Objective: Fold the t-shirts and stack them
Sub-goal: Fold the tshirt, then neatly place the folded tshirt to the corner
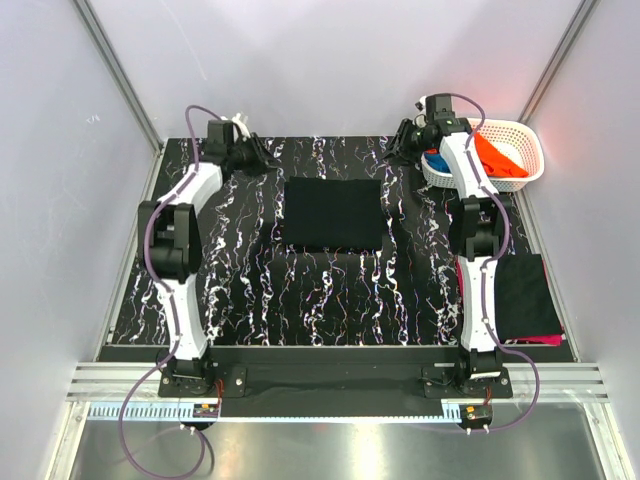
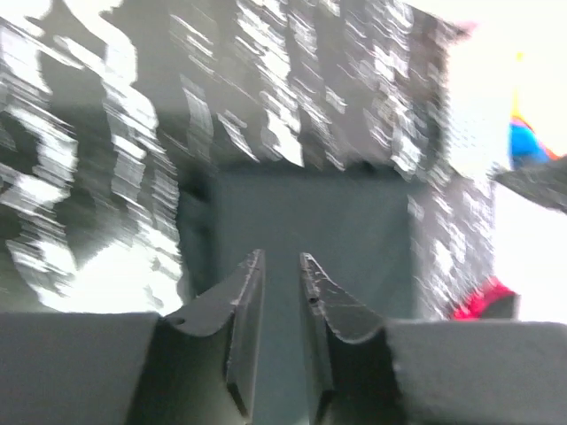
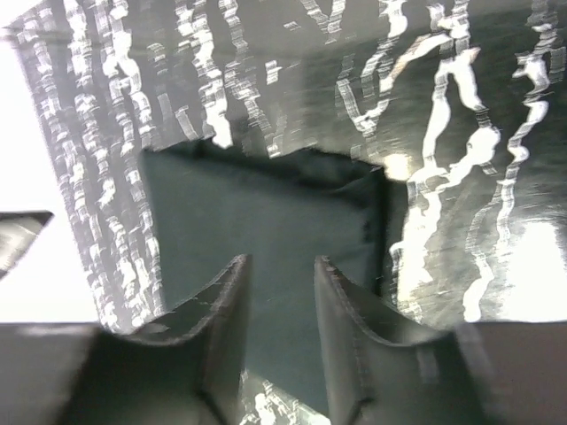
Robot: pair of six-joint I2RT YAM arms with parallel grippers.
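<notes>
Black t-shirt (image 1: 333, 214): folded to a tidy rectangle, flat in the middle of the table (image 1: 300, 310), touching neither arm. Up past its far corners, left gripper (image 2: 280, 257) and right gripper (image 3: 281, 259), both off the cloth and holding nothing. Left jaws parted only narrowly, right jaws parted somewhat wider. At the near right edge, a stack (image 1: 525, 290) with black cloth on top and a magenta shirt (image 1: 545, 341) peeping out beneath. At the far right, a white basket (image 1: 522, 129) with an orange shirt (image 1: 497, 155) and a blue shirt (image 1: 437, 161) inside.

Judging by this, fold done and transfer to the stack next. For a clean transfer:

- Open the left jaws wider before coming down; too slim as they stand to take several layers.
- Take the rectangle at two opposite edges, one gripper each, low enough to pinch every layer and not the top one alone.
- Close firmly, then lift both sides together and level, so no flap drops open.
- Carry above the table rather than dragging; soft cloth probably bunches and unfolds on the surface.
- Mind the right arm's own elbow, close beside the stack.
- Set down square on the black top layer, edges matched, and part the jaws only once the cloth lies flat.
</notes>
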